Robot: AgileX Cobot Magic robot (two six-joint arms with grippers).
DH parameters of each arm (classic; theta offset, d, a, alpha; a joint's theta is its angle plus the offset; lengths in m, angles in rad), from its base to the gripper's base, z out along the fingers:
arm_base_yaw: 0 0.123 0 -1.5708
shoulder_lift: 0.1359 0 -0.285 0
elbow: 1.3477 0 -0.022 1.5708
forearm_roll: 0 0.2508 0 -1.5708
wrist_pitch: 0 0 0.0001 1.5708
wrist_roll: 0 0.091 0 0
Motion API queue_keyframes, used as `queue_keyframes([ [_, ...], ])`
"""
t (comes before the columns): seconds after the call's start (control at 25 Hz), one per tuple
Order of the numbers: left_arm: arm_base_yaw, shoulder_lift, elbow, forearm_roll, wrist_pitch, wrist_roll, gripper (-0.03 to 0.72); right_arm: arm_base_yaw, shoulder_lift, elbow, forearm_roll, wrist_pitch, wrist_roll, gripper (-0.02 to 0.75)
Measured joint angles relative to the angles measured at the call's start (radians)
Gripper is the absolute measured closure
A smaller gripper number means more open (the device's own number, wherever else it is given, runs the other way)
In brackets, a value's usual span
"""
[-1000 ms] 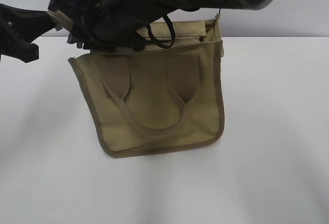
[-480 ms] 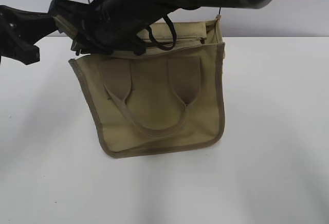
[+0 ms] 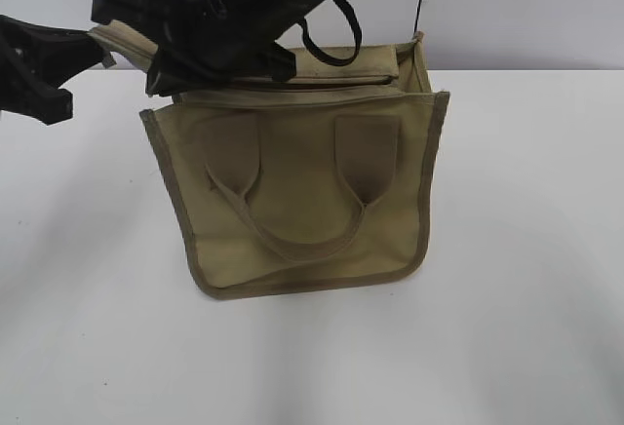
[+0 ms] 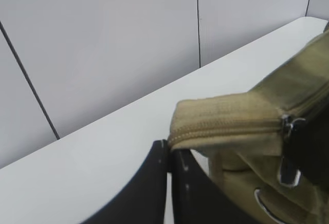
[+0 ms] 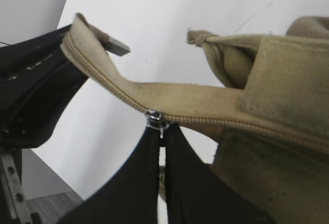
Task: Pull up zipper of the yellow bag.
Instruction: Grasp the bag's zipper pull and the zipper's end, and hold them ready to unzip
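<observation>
Exterior view: the yellow bag [image 3: 302, 201] stands on the white worktop [image 3: 526, 250], both arms at its top left. Left wrist view: left gripper [image 4: 168, 154], jaws clenched on the zipper [image 4: 226, 126] tape's end. Right wrist view: right gripper [image 5: 160, 131] pinches the silver pull [image 5: 154, 117] mid-zip. Next, I'd say: draw it steadily along, tape taut.

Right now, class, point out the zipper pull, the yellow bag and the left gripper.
zipper pull [image 5: 156, 118]: right wrist view, silver slider on the zip line.
yellow bag [image 3: 302, 152]: exterior view, front panel.
left gripper [image 4: 169, 154]: left wrist view, closed fingertips under the tape end.
</observation>
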Motion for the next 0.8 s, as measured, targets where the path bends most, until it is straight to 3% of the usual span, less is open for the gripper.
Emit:
queue_keyframes([
  [0.48,-0.005,0.0,0.0,0.005,0.024,0.0,0.698,-0.067,-0.038,0.0,0.013,0.131,-0.055,0.752],
  [0.8,-0.009,0.031,0.0,0.016,0.008,0.001,0.698,-0.124,-0.069,0.0,0.091,0.233,-0.102,0.752],
])
